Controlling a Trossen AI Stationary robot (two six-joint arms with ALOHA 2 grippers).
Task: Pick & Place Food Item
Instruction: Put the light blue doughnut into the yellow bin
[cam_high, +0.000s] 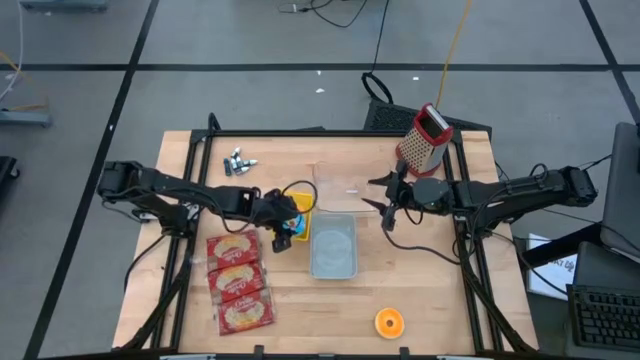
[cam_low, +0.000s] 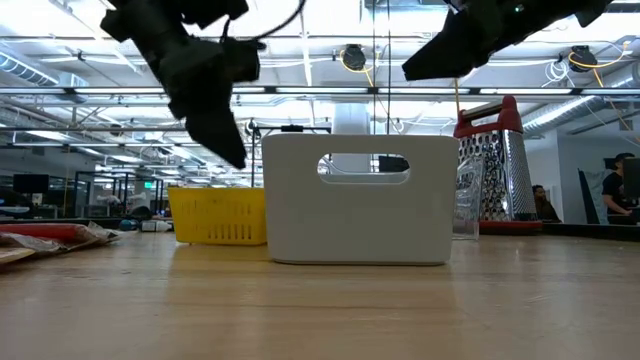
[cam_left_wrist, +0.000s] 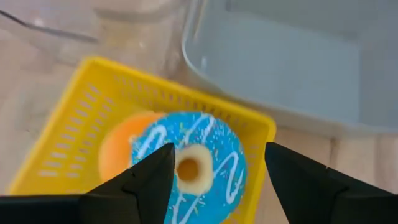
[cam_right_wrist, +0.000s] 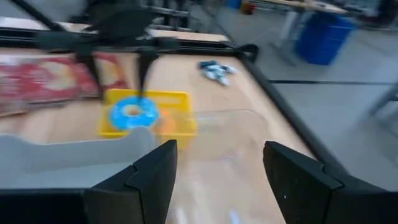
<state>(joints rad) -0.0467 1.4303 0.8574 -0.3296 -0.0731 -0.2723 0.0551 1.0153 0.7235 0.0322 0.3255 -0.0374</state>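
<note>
The left gripper (cam_left_wrist: 214, 180) was held just above the yellow basket (cam_left_wrist: 68, 130), fingers spread wide with nothing between them; the blue-iced donut (cam_left_wrist: 205, 165) was seen lying inside the basket, partly over an orange donut (cam_left_wrist: 118, 149), so the food item looked released there rather than held. From the wrist view the jaws straddled the blue donut without visible contact, and whether a pad brushed the icing could not be told. The yellow basket was set touching, or just beside, one long side of the grey bin (cam_high: 333, 246), probably to keep the drop spot within easy reach of the left arm. The right gripper (cam_high: 388, 203) was moving near the far corner of the grey bin, fingers wide and empty, pointed roughly level toward the basket: judged to be clear of the left arm's path. The cheese grater (cam_high: 424, 140), the snack packets (cam_high: 238, 282), the small metal parts (cam_high: 240, 162) and another orange donut (cam_high: 389, 321) near the table's front edge were left well apart from both grippers. A clear container (cam_right_wrist: 224, 140) beside the basket appeared empty, though this was hard to confirm.
</note>
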